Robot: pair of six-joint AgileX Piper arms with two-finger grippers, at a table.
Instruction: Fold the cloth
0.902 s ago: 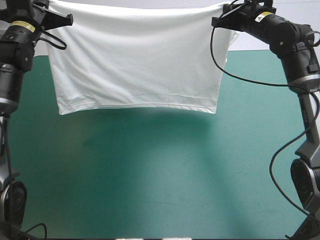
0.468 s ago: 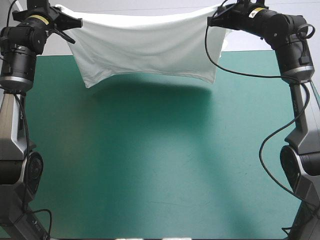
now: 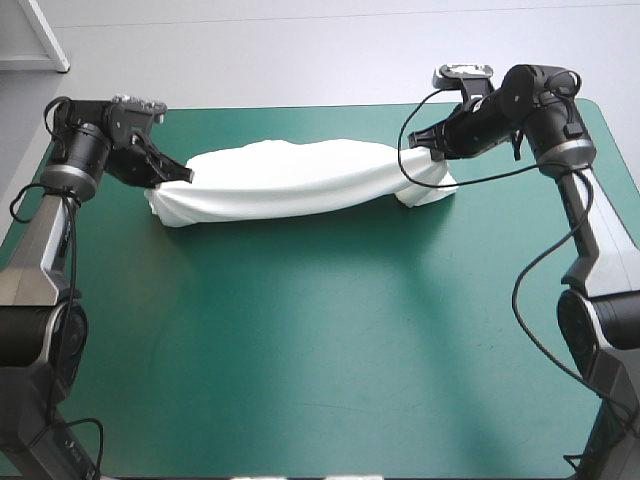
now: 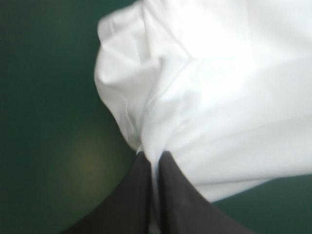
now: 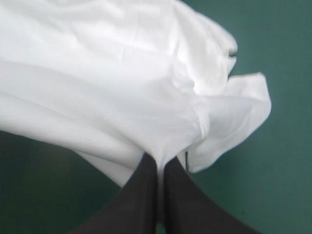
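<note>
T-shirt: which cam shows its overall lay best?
The high view: the T-shirt shows whole, a bunched band across the far half of the table, strung between the left gripper and the right gripper. Each wrist view shows only one pinched end, white folds ahead of that gripper's black fingers, shut on it.
</note>
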